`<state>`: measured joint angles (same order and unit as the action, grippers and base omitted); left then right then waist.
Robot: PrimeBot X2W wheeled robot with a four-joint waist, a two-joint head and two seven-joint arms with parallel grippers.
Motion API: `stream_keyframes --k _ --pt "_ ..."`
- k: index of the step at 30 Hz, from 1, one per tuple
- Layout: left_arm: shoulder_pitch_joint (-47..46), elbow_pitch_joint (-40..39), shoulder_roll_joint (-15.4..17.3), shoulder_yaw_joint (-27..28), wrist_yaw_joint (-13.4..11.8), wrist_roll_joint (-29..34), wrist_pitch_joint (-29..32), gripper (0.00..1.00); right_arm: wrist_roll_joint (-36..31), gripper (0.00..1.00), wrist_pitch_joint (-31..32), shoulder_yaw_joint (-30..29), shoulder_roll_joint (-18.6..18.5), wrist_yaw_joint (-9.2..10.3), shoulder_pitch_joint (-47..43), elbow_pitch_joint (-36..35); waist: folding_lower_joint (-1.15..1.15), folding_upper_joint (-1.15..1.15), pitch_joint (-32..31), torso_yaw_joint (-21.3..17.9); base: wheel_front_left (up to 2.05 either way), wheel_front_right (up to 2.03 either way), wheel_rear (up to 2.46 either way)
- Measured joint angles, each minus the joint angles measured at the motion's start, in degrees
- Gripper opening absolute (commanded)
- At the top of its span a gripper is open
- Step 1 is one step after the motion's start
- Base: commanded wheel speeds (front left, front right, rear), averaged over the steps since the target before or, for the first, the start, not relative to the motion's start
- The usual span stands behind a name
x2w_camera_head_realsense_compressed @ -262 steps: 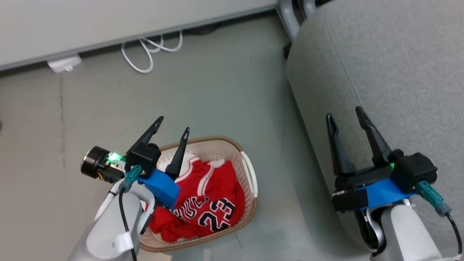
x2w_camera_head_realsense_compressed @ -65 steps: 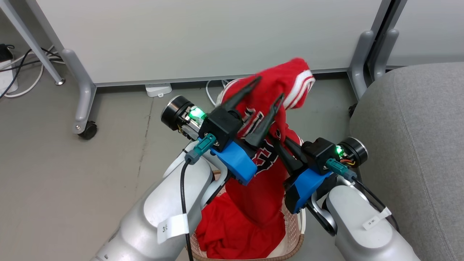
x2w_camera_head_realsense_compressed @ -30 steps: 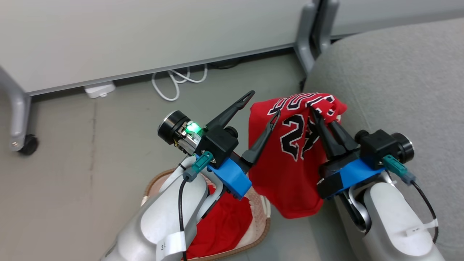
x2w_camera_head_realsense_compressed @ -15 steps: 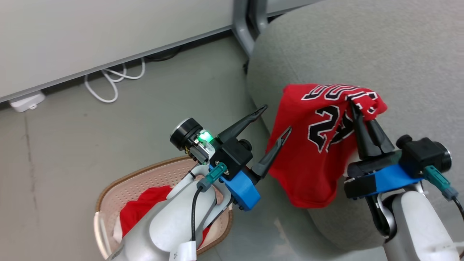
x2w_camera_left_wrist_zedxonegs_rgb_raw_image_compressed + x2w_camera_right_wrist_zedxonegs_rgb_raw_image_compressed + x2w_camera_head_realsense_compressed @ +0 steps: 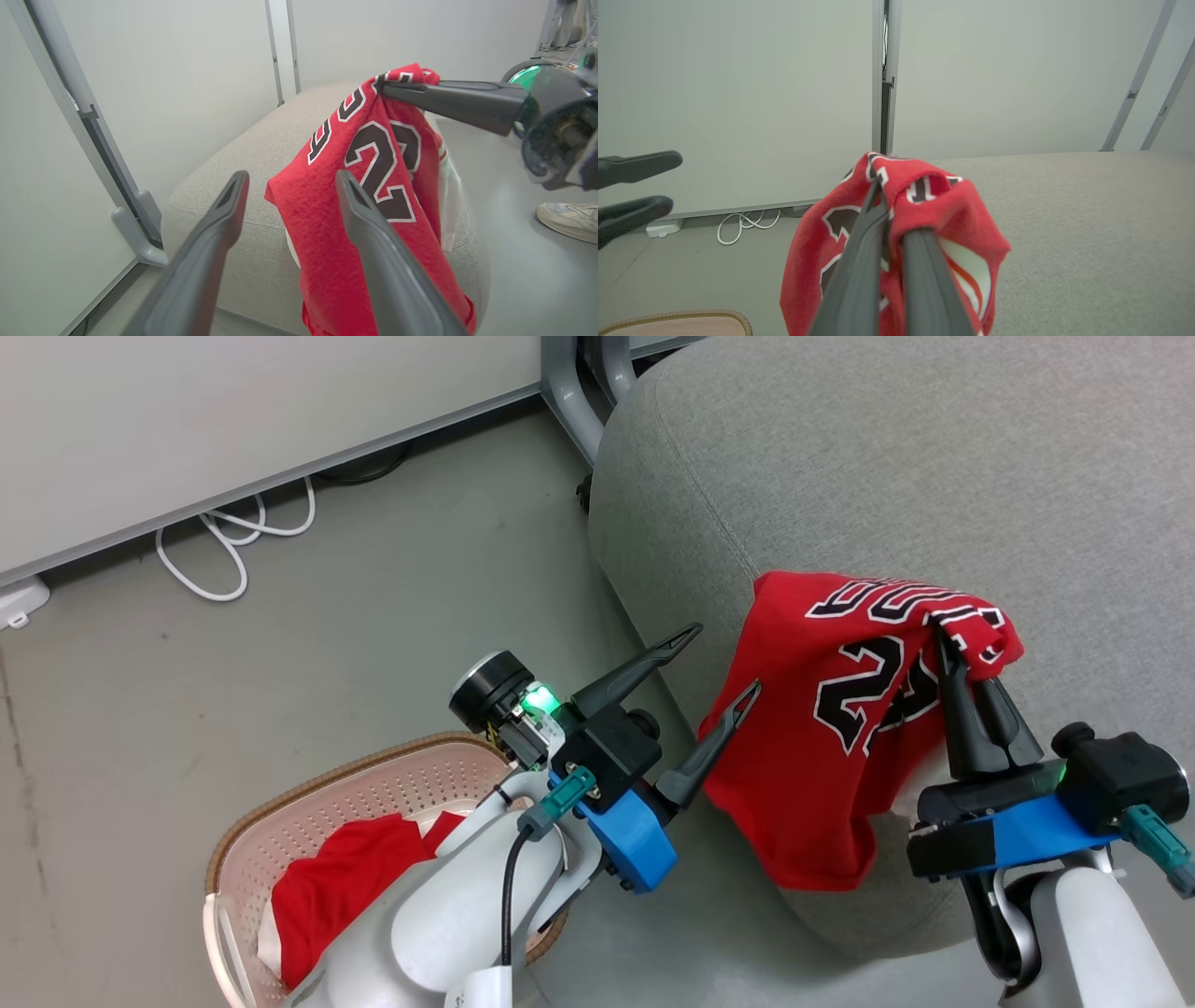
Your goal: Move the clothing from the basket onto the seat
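Jersey [image 5: 803, 756] moved over seat [image 5: 887, 476], clamped in right tool [image 5: 941, 637] | left tool [image 5: 725, 660] open | basket [image 5: 308, 779] holds red piece [image 5: 336, 887]

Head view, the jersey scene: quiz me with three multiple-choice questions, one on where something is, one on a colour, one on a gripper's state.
1. Where is the jersey? A spread flat on the seat; B hanging from the right gripper at the seat's edge; C tucked under the seat.
2. The jersey's numerals are: A yellow; B blue; C black with white outlines.
3. The left gripper is: A open; B shut on the jersey; C shut on the seat.
Answers: 1 B, the right gripper's fingers pinch its top fold and it dangles; 2 C, the "2" shows black edged in white; 3 A, its fingers stand wide apart, gripping nothing.
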<state>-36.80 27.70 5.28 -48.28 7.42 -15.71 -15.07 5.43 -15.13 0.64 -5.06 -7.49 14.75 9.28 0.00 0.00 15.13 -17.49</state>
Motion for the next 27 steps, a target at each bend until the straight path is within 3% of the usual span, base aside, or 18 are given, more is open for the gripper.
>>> stream_keyframes --k 6,15,22,27 --pt "-0.9 -1.5 0.5 0.7 0.0 0.4 0.0 1.0 0.2 0.0 0.0 0.2 0.0 0.0 3.8 -1.2 0.0 0.0 1.5 0.5 0.0 0.0 0.0" --pt "-5.3 -3.6 2.7 1.6 0.0 2.8 0.0 1.0 0.8 0.0 0.0 -6.3 -2.4 0.0 21.0 -3.8 0.0 0.0 9.2 1.4 0.0 0.0 0.0" --pt "-10.5 -6.0 4.7 2.1 -0.2 4.8 0.3 1.0 0.3 0.0 0.0 -14.1 -9.3 0.0 35.6 -4.4 0.01 0.0 18.1 2.2 0.0 0.0 0.0" --pt "-12.6 -7.9 5.5 2.2 -0.4 5.7 0.9 1.0 0.9 0.0 0.0 -19.8 -15.0 0.0 41.5 -0.3 0.01 0.0 24.2 2.5 0.0 0.0 0.0"
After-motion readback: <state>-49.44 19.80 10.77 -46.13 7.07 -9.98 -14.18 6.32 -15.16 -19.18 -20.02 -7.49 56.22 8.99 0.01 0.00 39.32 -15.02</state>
